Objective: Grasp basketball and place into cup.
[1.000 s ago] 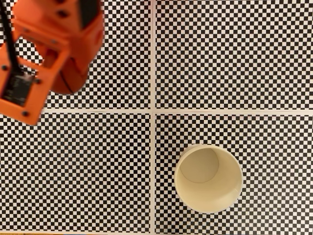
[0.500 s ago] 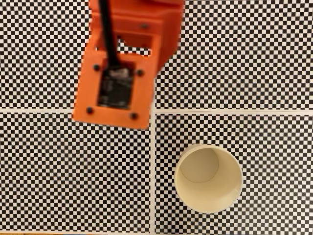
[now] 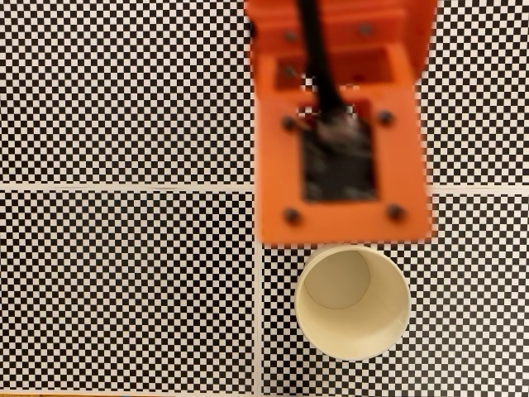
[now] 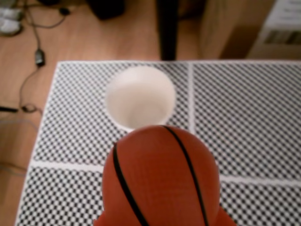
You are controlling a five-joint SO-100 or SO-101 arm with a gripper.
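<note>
Arm's orange wrist block point(image 3: 343, 124) hangs above the checkerboard table point(image 3: 124, 273) in the fixed view, blurred, black cable point(image 3: 318, 62) running down its top to a dark recessed panel. Its lower edge sits just over the far rim of the cup point(image 3: 353, 303) from that camera. The fingers themselves are hidden under the block there.

Wrist view: basketball point(image 4: 160, 181) fills the lower middle of the frame, right up against the camera, black seam lines curving over it. Small bits of orange gripper point(image 4: 160, 221) material peek out at the ball's lower left and lower right edges, so the ball appears clamped between the fingers and carried off the table. The contact points themselves are out of frame, so that's a read from the ball's position, not a direct look at the jaws.

Cup point(image 4: 140, 96) is ahead of the gripper and slightly to the left in the wrist view, upright, mouth open, pale inside, nothing in it. Ball overlaps the cup's near rim in that view but is above it, not inside.

Table has white gridlines point(image 3: 258, 331) splitting the checker pattern into panels; the cup stands just right of the vertical line in the fixed view. Beyond the table's far edge in the wrist view: wood floor point(image 4: 94, 37), loose cables point(image 4: 33, 56) at left, a cardboard box point(image 4: 244, 28) at upper right, a dark post point(image 4: 168, 28) behind the cup.
</note>
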